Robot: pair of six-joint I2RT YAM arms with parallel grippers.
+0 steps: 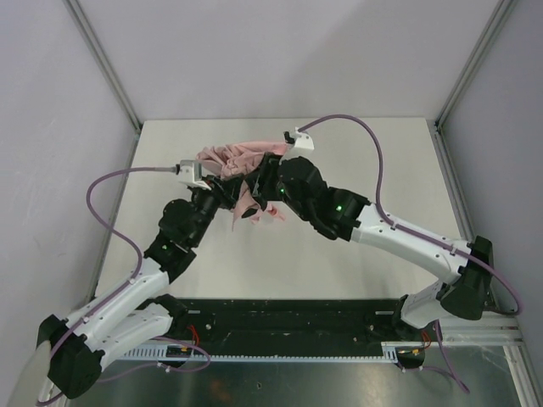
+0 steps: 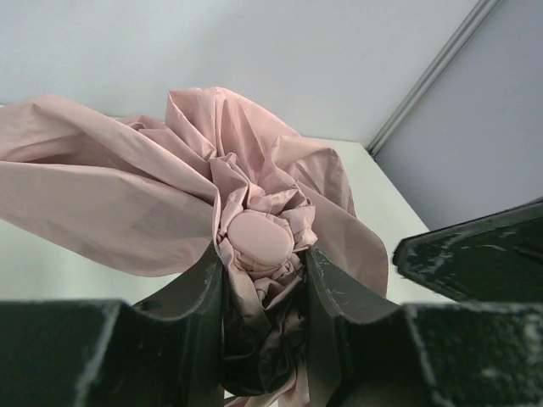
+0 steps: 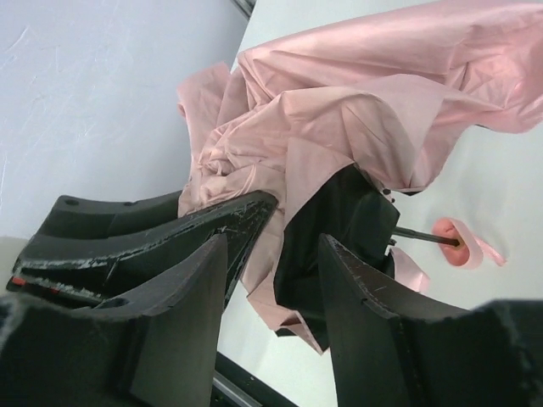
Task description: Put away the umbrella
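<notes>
Both arms are in over the white table (image 1: 339, 254), and between them hangs the pale pink fabric folding umbrella (image 1: 237, 161), a crumpled heap above the far half of the table, a little left of the middle and short of the far edge. The left gripper (image 2: 263, 259) has it: its two black fingers (image 2: 199, 314) are drawn in on either side of the bunched neck of cloth, pink folds squeezed between them, with the small round pink cap (image 2: 257, 237) sitting just above the fingertips. The canopy billows out loose behind that, spreading wide to the left in the left wrist view. Across from it, the right gripper (image 3: 273, 242) is right up against the same bundle, close beside the left one. Its jaws stand apart, straddling a hanging fold where the dark lining (image 3: 339, 229) shows under the pink, and a strip of bare table is visible between one finger and the cloth, so there is no squeeze here. Whether the other finger brushes the lining is hard to say from this angle. Past that fold the thin black shaft (image 3: 420, 236) pokes out to the small pink handle (image 3: 452, 231), its pink wrist loop (image 3: 484, 250) hanging beside it.
</notes>
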